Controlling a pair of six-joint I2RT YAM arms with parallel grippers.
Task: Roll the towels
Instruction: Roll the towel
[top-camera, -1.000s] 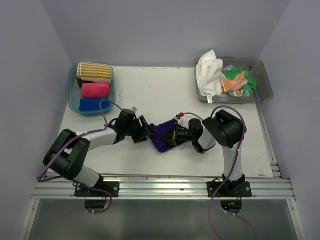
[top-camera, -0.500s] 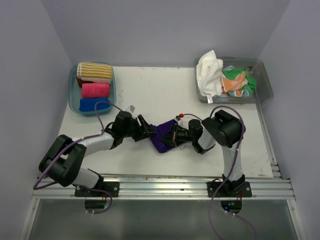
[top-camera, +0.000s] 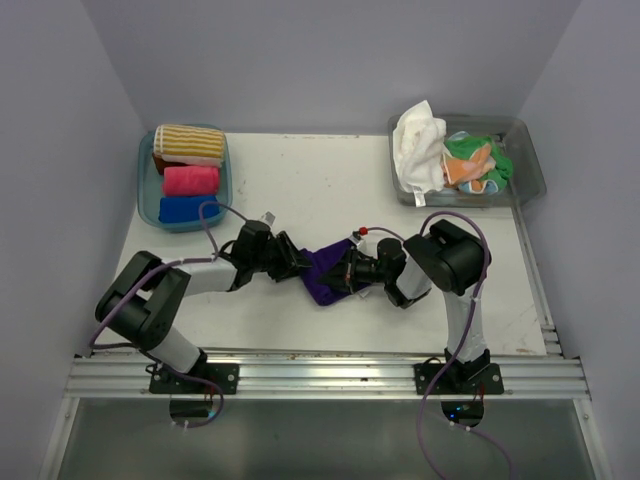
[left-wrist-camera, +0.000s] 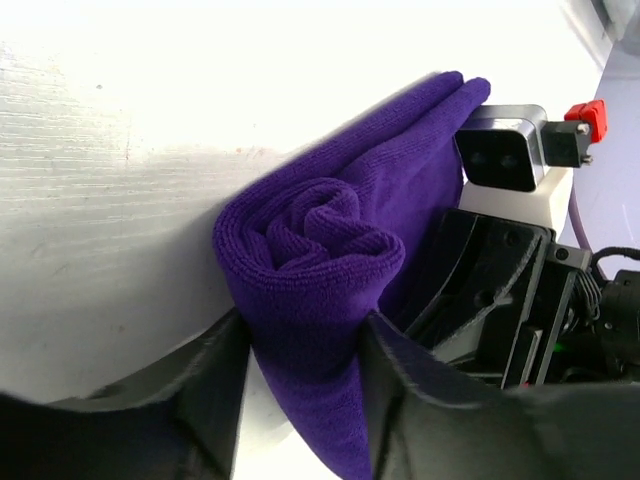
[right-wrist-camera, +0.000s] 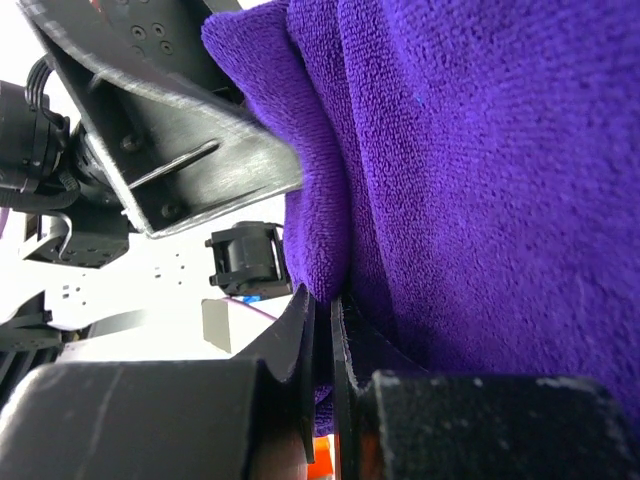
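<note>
A purple towel lies mid-table, partly rolled; its spiral end faces the left wrist camera. My left gripper straddles that end, both fingers pressed against the roll's sides. From the other side, my right gripper is shut on a thin fold of the same towel. Rolled striped, pink and blue towels sit in the blue tub. Loose white, green and orange towels fill the clear tub.
The two tubs stand at the back left and back right corners of the white table. An aluminium rail runs along the near edge by the arm bases. Grey walls close in on three sides.
My left gripper's jaws have closed in around the rolled end of the purple towel, and the left arm's elbow has shifted slightly. The right gripper keeps its grip in place.
</note>
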